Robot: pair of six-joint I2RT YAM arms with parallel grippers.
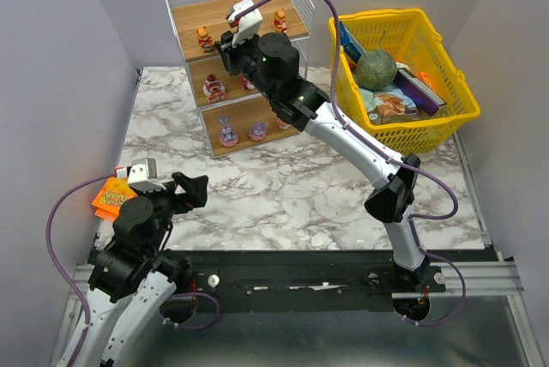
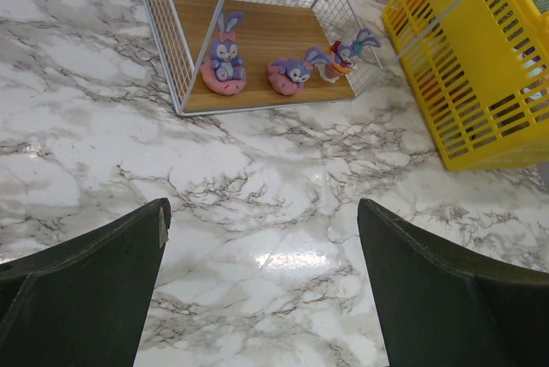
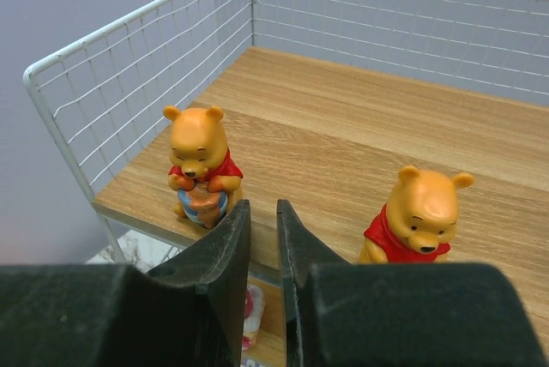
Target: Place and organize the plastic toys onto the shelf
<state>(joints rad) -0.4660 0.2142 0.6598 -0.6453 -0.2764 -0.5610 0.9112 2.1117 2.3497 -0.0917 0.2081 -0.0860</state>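
On the shelf [image 1: 190,20]: two orange-yellow toys [image 3: 199,165] on the top board [image 3: 343,127], your right claw [image 3: 262,213] narrowed and empty just before them; purple toys [image 2: 225,63] on the bottom board [image 2: 274,33]. Your left claw [image 2: 262,213] gapes wide, facing the shelf.

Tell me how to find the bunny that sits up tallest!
Find the white wire shelf and look at its lowest wooden board. Yours is the leftmost bunny of the three purple ones there. It sits upright on a pink base, ears straight up, while the middle bunny lies low.
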